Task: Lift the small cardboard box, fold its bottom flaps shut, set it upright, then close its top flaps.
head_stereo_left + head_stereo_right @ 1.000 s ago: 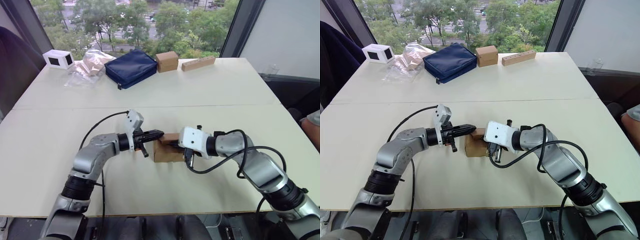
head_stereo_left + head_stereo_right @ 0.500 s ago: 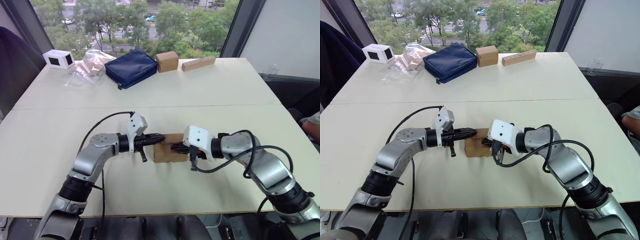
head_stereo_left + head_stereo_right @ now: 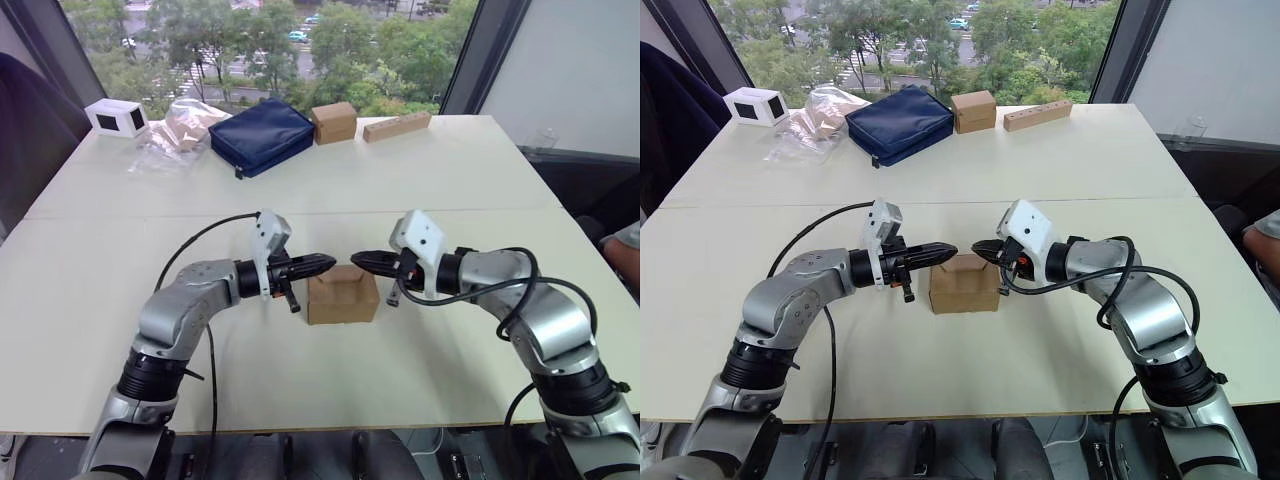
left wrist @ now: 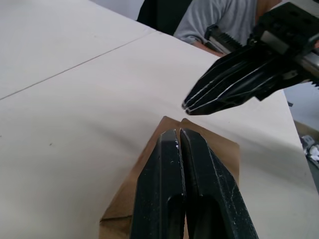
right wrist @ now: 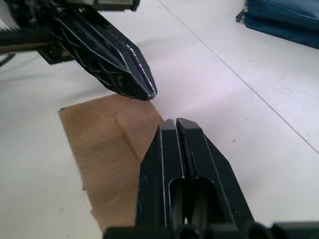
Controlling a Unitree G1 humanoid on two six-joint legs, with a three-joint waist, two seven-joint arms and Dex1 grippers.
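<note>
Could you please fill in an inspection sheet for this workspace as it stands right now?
Surface: pale table, a seam running across its middle.
Job's things: small box upright in the middle of the near half, top flaps folded down flat.
Clutter: along the far edge, white box, clear bag, navy pouch, brown cube box, long tan box.
Grippers: left gripper and right gripper both shut, tips facing each other just above the box, not touching it.
Cables: black cable looping over the left arm, another over the right.
Surroundings: window with trees behind; a person's sleeve at the right edge.
</note>
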